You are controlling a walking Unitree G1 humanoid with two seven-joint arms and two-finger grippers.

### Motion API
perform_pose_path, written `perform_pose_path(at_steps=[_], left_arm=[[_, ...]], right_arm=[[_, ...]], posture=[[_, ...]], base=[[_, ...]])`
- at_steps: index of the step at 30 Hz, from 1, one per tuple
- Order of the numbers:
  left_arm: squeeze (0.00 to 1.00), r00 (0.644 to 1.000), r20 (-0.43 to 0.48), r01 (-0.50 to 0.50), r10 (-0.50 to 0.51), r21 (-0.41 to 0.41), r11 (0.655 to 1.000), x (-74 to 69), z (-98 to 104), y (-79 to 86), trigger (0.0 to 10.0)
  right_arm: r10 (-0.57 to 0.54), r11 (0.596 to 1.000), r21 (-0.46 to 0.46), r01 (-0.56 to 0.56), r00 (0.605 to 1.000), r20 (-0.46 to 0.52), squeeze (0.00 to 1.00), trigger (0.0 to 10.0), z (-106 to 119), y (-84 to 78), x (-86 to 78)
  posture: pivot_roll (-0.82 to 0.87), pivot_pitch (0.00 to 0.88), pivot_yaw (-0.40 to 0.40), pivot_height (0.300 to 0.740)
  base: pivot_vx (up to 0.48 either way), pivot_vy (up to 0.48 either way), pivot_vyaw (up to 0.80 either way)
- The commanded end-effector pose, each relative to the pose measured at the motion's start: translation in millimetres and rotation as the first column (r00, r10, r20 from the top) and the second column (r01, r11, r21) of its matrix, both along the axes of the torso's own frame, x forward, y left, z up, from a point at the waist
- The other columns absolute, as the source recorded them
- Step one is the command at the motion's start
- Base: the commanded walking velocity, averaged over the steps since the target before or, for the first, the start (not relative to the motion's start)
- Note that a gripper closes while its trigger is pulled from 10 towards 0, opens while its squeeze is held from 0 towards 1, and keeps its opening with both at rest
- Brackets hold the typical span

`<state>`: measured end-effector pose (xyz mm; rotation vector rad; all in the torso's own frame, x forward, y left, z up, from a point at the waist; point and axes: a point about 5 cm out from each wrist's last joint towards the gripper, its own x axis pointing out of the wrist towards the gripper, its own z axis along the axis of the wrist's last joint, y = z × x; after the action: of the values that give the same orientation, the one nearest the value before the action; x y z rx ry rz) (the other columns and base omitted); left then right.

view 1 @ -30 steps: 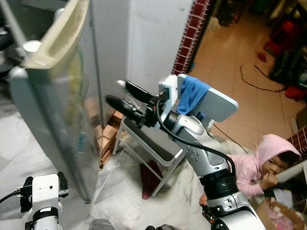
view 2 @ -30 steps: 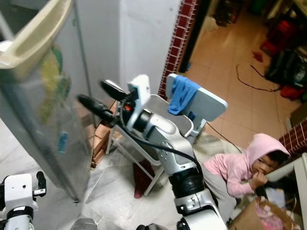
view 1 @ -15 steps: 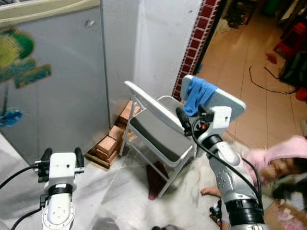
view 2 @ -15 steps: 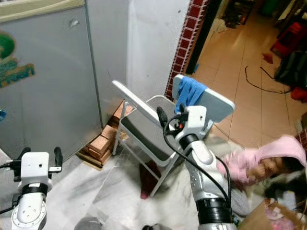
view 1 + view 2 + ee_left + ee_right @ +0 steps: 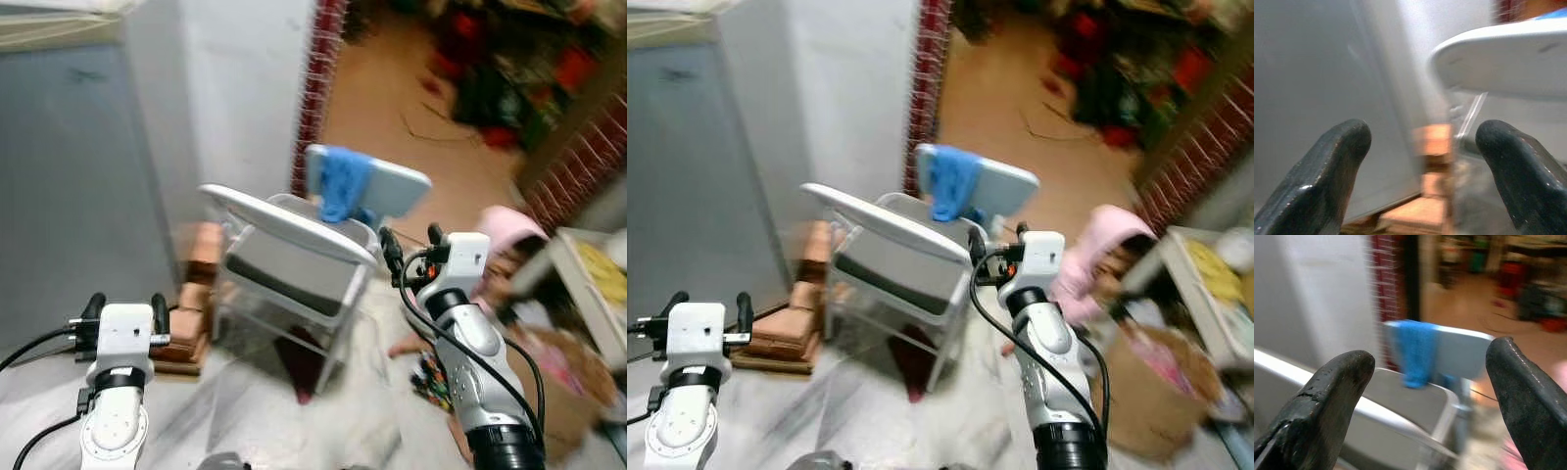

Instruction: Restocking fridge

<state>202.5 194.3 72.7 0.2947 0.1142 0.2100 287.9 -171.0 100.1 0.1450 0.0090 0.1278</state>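
Blurred head views: pale marble floor underfoot, orange tile floor past a red brick pillar further back.

Fridge: grey face with a cream top edge, ahead of and outboard of the left gripper, well apart from it. Door appears closed. In the left wrist view the grey panel runs behind one black finger; stacked bricks sit between the two fingers further off, at the fridge's foot.

Left gripper: jaws wide, nothing between them, held low over the marble.

Right gripper: jaws wide, empty, raised just beside the seat edge of a folded white chair. Not touching, as far as the blur allows. In the right wrist view a blue cloth draped over the chair back lies straight ahead between the fingers.

Edges / room:
- Chair stands between the two grippers, ahead of both, close to the white wall.
- Bricks lie on the floor between chair legs and fridge, near the left gripper's line.
- Person in a pink hood sits on the floor just outboard of the right arm, close.
- Cardboard box behind that arm, near a white shelf edge.
- Open marble is directly below and between the arms.
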Motion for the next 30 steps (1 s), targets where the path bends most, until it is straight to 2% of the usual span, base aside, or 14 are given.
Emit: perform_pose_path(at_steps=[1,10,17,27,30], left_arm=[[0.00,1.000,-0.002,0.000,0.000,0.015,1.000,-0.8,1.5,4.1,10.0],[0.00,1.000,0.003,0.016,-0.016,0.018,1.000,1.7,2.5,1.6,10.0],[0.00,0.999,0.008,0.038,-0.038,0.061,0.997,5.3,4.2,-0.1,10.0],[0.00,0.999,0.009,0.035,-0.036,0.066,0.997,7.2,5.5,1.0,10.0],[0.00,0.999,-0.010,0.032,-0.031,0.036,0.999,7.6,1.7,-1.0,10.0]], right_arm=[[0.004,1.000,0.005,-0.004,1.000,0.019,0.00,10.0,4.2,3.7,2.4],[0.011,1.000,0.015,-0.011,1.000,0.022,0.00,10.0,2.7,6.9,2.2],[0.006,0.999,0.034,-0.007,1.000,0.020,0.00,10.0,1.7,6.0,5.1],[0.004,0.999,0.043,-0.005,1.000,0.011,0.00,10.0,-0.7,8.7,8.6],[0.001,0.999,0.049,-0.001,1.000,0.006,0.00,10.0,-1.5,9.3,10.1]], posture=[[0.16,0.032,-0.083,0.740],[0.16,0.032,-0.081,0.740],[0.17,0.030,-0.080,0.740],[0.17,0.028,-0.079,0.740],[0.17,0.027,-0.077,0.740]], base=[[0.000,0.480,-0.80],[0.000,0.480,-0.05],[0.000,0.480,0.00],[0.000,0.478,0.00],[0.000,0.464,0.00]])
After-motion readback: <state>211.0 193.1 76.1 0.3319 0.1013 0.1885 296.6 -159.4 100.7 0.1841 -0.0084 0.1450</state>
